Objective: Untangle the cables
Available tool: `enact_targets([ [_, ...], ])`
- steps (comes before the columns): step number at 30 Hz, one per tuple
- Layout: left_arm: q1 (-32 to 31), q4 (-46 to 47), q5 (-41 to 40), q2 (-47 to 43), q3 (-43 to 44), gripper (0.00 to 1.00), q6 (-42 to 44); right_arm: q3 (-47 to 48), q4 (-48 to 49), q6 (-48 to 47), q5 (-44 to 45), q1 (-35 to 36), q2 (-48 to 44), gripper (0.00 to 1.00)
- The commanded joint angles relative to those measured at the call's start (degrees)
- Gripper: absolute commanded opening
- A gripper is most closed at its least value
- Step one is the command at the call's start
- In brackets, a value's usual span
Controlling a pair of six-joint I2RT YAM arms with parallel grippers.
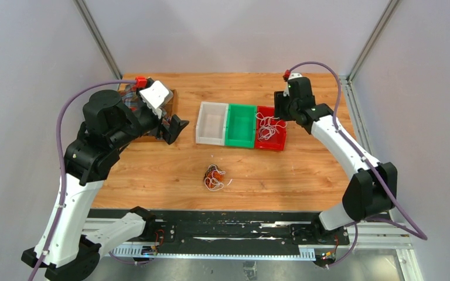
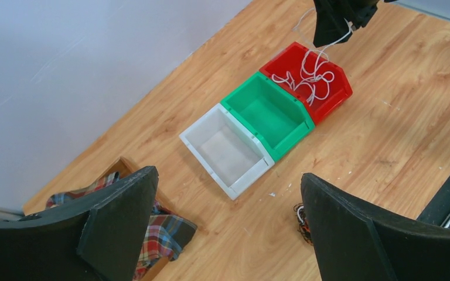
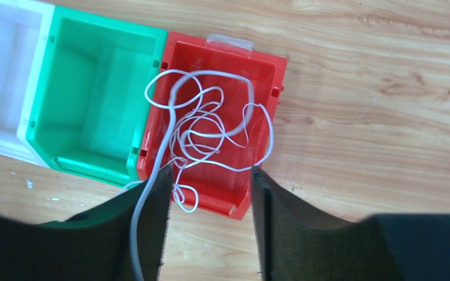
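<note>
Right wrist view shows my right gripper with its fingers spread apart above the near rim of the red bin. Loops of the white cable lie in this bin and some hang over its rim; one strand runs up along one finger, not pinched. My left gripper is spread wide and holds nothing. A small tangle of cables, orange, white and dark, lies on the table, apart from the red bin.

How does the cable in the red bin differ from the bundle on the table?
The white cable sprawls in loose loops across the red bin; the bundle is a tight clump. The cable is all white; the bundle mixes orange-red, dark and white. Both are thin wire.
</note>
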Motion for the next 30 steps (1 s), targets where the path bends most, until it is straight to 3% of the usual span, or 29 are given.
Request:
enact_targets([
  [1, 0.21, -0.07, 1.18, -0.11, 1.51, 0.96, -0.38, -1.56, 0.06, 2.36, -3.31, -2.24, -2.67, 0.57],
  [4, 0.21, -0.02, 1.38, 0.15, 1.88, 0.97, -0.77, -1.81, -0.15, 2.34, -3.71, -2.25, -2.19, 0.64],
  [10, 0.21, -0.10, 1.06, 0.18, 2.20, 0.99, -0.78, -4.82, 9.95, 8.38, -13.55, -4.70, -1.99, 0.64],
  [15, 0.21, -1.30, 0.30, 0.08, 2.37, 0.99, -0.11, -2.10, 10.39, 10.58, -15.96, -5.81, 0.99, 0.55],
  [19, 0.21, -2.12, -0.11, -0.22, 1.18, 0.98, 1.04, -0.66, 6.59, 9.61, -14.27, -6.10, 1.19, 0.53],
  [22, 0.20, -2.97, -0.33, -0.08, 0.91, 0.98, 1.81, -0.77, -0.24, 9.27, -10.51, -6.01, -0.86, 0.63],
  [26, 0.20, -3.50, -0.22, 0.30, 0.66, 0.98, 2.18, -10.26, -2.03, 10.91, -8.84, -5.61, -8.77, 0.73],
  [30, 0.18, -4.02, 0.13, 0.76, 0.64, 0.98, 2.60, -20.96, -2.11, 13.14, -9.19, -3.83, -17.04, 0.75],
])
